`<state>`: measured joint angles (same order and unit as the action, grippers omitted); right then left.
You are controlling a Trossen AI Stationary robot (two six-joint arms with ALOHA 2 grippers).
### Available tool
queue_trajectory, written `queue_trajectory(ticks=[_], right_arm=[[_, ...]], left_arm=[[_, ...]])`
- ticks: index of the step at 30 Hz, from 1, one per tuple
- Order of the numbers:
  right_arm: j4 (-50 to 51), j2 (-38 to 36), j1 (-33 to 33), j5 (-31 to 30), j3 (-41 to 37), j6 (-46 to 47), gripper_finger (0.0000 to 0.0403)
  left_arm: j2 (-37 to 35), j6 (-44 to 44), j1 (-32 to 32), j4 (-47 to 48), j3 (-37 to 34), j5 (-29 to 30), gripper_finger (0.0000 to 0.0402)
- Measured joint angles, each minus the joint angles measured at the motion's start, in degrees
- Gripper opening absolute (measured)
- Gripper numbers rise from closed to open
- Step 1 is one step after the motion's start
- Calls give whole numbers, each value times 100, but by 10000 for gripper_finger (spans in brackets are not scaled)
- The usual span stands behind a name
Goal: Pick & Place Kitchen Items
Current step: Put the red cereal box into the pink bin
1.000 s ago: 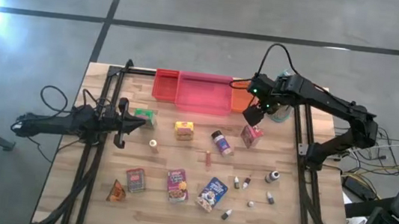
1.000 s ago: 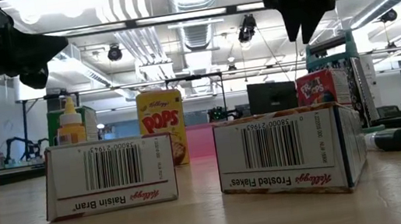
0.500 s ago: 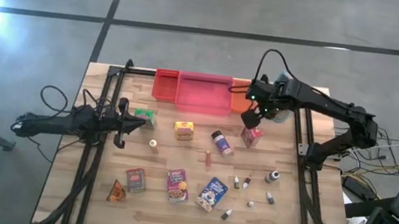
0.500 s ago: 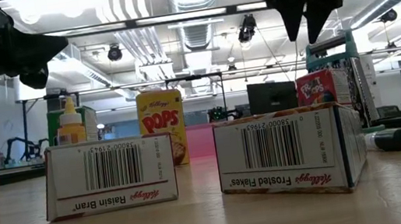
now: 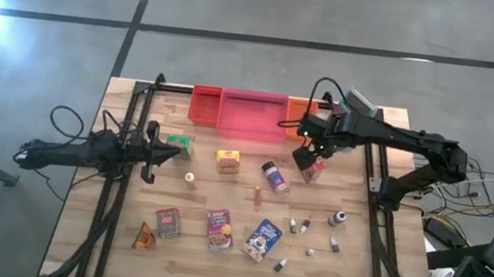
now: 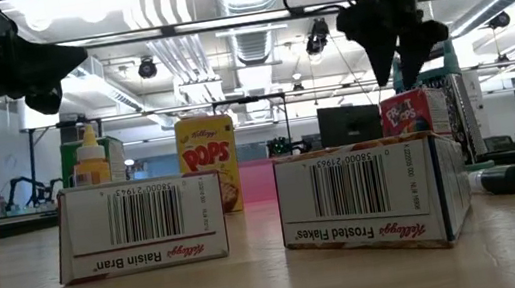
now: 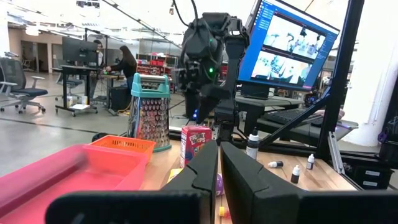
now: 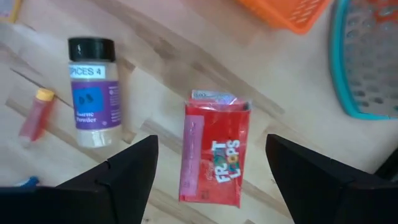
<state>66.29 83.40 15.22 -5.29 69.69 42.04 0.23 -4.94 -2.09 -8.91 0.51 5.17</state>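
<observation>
A red Froot Loops box (image 8: pixel 214 155) stands upright on its bottom end at the table's far right (image 5: pixel 314 170), also seen in the low view (image 6: pixel 412 110). My right gripper (image 8: pixel 211 142) hangs open just above it, pointing down, one finger on either side and touching nothing (image 5: pixel 306 155) (image 6: pixel 397 62). My left gripper (image 7: pixel 219 177) waits shut at the table's left (image 5: pixel 174 152), level and with nothing in it. Other kitchen items, boxes and small bottles, are spread over the table.
Red, pink and orange tray bins (image 5: pixel 250 113) line the far edge. A grater (image 8: pixel 367 62) stands beside the box. A purple spice jar (image 8: pixel 92 93) and a small red tube (image 8: pixel 34 113) lie to its left. Cereal boxes (image 6: pixel 371 194) lie near the front edge.
My right gripper has come down toward the Froot Loops box and drifted a little toward the table's front edge. Its wrist has rolled somewhat, and its fingers have spread wider apart than a second ago. The box has stayed in place.
</observation>
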Motion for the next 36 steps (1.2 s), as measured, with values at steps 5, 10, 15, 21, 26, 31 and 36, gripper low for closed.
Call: queue_trajectory(ticks=[5,10,15,21,26,31,36], right_arm=[[-93,-7,0,26,-254,46,289],[-387,-11,0,103,-516,66,304],[-803,-9,0,145,-878,66,315],[-1234,-7,2,276,-1322,87,316],[-1596,-7,4,281,-1584,110,296],[-1739,-4,4,278,-1680,110,273],[-1759,-4,4,276,-1678,109,247]], left_arm=[[0,0,-1,0,-1,0,26],[0,1,-2,0,-2,2,26],[0,-1,-2,2,0,0,26],[0,1,-1,0,0,1,26],[1,-1,-1,1,-1,0,26],[2,1,0,0,0,2,26],[0,-1,-2,0,-2,1,26]])
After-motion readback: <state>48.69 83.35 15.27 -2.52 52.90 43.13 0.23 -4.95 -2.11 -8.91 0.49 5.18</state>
